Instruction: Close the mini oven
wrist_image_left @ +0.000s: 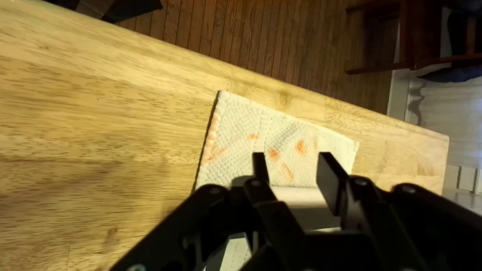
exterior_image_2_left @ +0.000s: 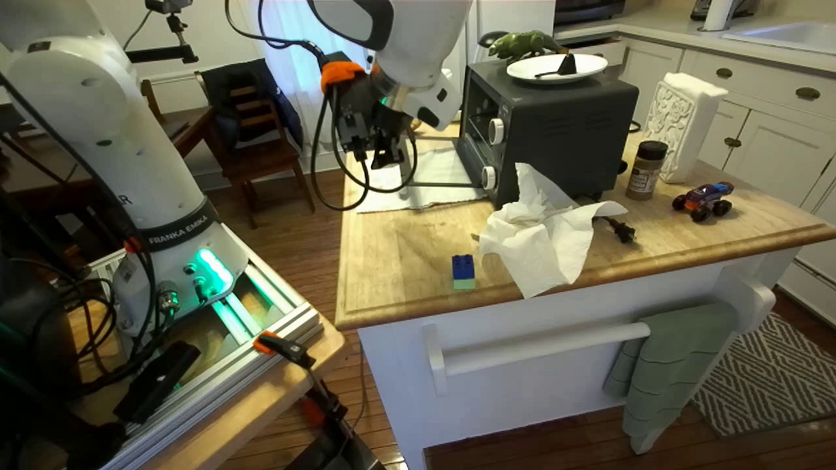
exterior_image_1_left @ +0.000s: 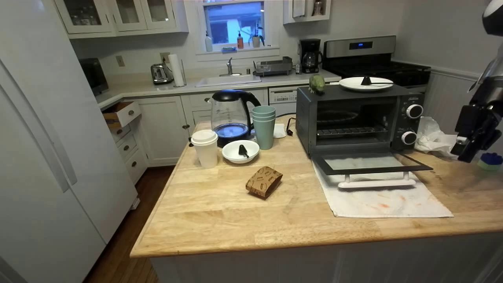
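The mini oven (exterior_image_1_left: pixel 355 118) stands on the wooden table; its dark side shows in an exterior view (exterior_image_2_left: pixel 562 137). Its glass door (exterior_image_1_left: pixel 369 171) is dropped open, roughly level, above a stained white cloth (exterior_image_1_left: pixel 377 206). The white bar handle (exterior_image_1_left: pixel 377 183) runs along the door's outer edge. My gripper (exterior_image_1_left: pixel 463 151) hangs in the air to the oven's right side; in an exterior view it shows in front of the oven (exterior_image_2_left: pixel 386 156). In the wrist view its fingers (wrist_image_left: pixel 293 165) are apart with nothing held. Part of the handle (wrist_image_left: pixel 299 196) shows between them, beyond the fingers.
A white plate (exterior_image_1_left: pixel 349 83) and a green dinosaur figure (exterior_image_1_left: pixel 316 83) sit on the oven. Crumpled paper (exterior_image_2_left: pixel 542 228) and a blue-green block (exterior_image_2_left: pixel 463 269) lie by its knob side. A kettle (exterior_image_1_left: pixel 230 114), cups (exterior_image_1_left: pixel 264 129) and a brown sleeve (exterior_image_1_left: pixel 264 181) stand left.
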`<state>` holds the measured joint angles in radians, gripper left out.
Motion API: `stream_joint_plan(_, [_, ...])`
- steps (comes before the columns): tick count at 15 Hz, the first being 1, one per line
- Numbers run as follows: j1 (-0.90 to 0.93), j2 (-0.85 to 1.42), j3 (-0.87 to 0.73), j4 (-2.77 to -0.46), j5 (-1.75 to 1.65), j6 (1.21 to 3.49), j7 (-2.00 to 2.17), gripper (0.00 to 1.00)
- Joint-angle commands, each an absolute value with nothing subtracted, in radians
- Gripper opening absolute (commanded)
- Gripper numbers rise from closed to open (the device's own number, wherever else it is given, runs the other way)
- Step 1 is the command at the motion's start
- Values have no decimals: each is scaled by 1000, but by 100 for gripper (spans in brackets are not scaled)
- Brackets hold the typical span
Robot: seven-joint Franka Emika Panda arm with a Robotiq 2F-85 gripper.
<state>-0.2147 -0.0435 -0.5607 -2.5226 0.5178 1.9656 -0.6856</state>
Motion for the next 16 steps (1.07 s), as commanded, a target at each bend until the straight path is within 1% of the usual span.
stream_joint_plan(1, [-298, 121, -512, -2421, 603, 1911, -770, 9])
stream_joint_plan(2, [-322, 152, -499, -2402, 611, 1906, -776, 3])
stream_joint_plan(3, [-347, 183, -484, -2385, 615, 1906, -779, 0])
stream_joint_plan(7, [-428, 288, -429, -2320, 612, 1855, -751, 0])
stream_joint_plan(8, [-424, 215, -424, -2379, 578, 1913, -748, 1])
stream_joint_plan(16, [-459, 295, -397, -2324, 607, 1858, -742, 0])
